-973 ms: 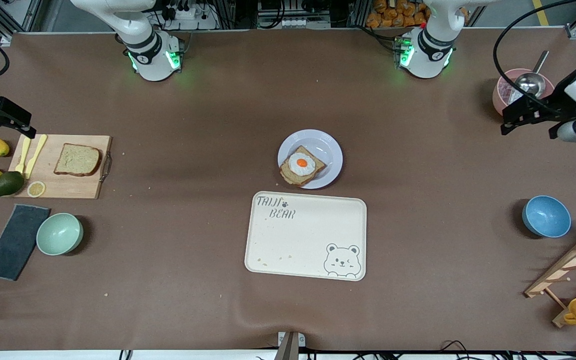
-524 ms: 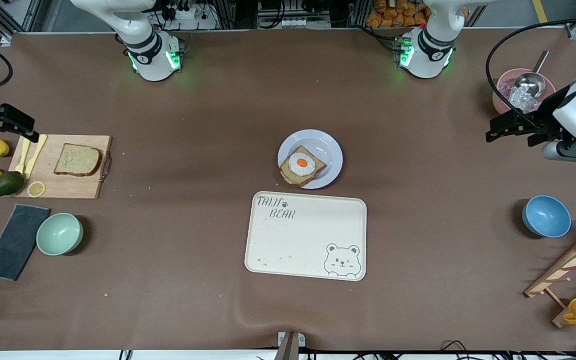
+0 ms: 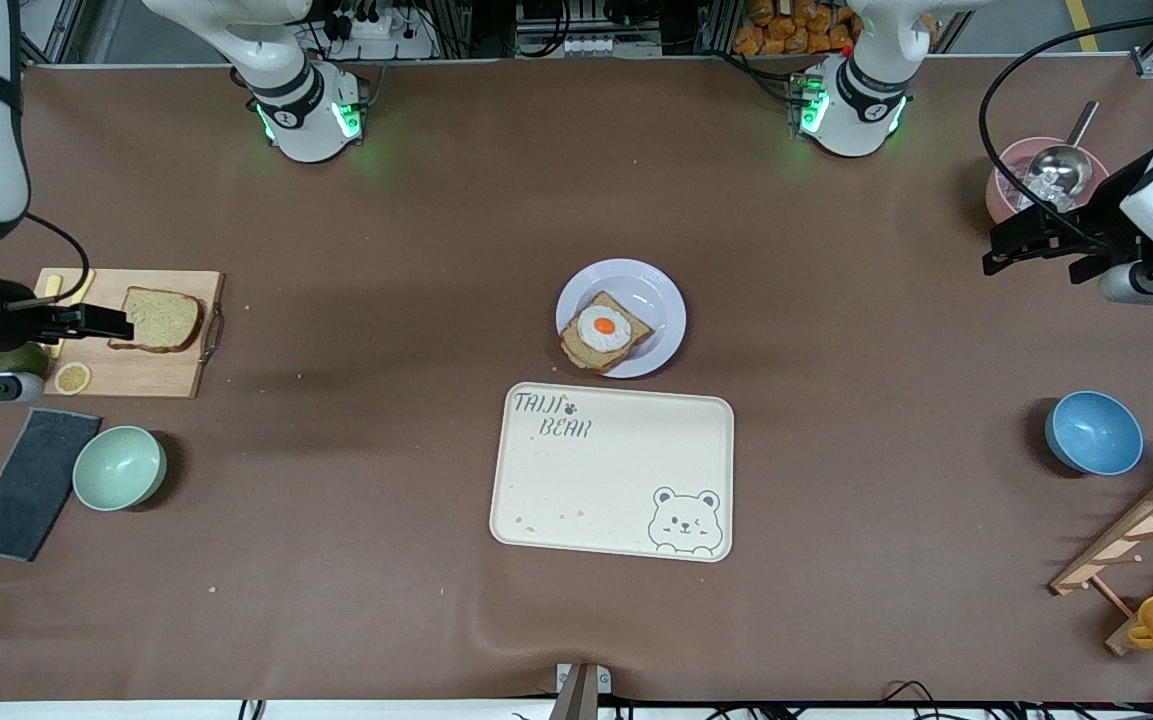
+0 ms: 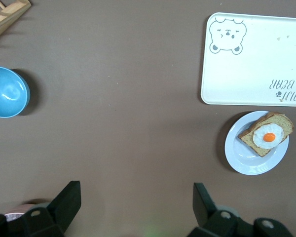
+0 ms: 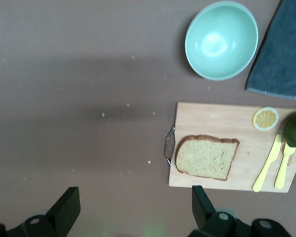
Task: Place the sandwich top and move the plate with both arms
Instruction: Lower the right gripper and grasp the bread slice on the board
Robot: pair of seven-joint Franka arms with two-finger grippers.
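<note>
The sandwich top (image 3: 155, 319) lies flat on a wooden cutting board (image 3: 141, 372) at the right arm's end of the counter (image 3: 386, 250), with nothing on it. It looks light and soft, so a hard pinch could squash it or tear a bit off. It is thin too, so I think the best place to take it is by two facing crust edges, where the bread is a little firmer. The right end effector (image 3: 101, 322) hangs over the board, just beside the slice, with its fingers wide apart and nothing in them. The plate (image 3: 659, 300) sits in the middle of the counter, farther from the front camera than the bear tray (image 3: 612, 480). On it is a bread slice with a fried egg (image 3: 604, 328). The plate looks hard and smooth, so it could slip, and the egg could slide if the plate tips. Holding its rim on two sides and keeping it level seems safest. The left end effector (image 3: 1036, 243) waits up in the air near a pink bowl (image 3: 1002, 195) at the left arm's end, fingers apart and empty.
</note>
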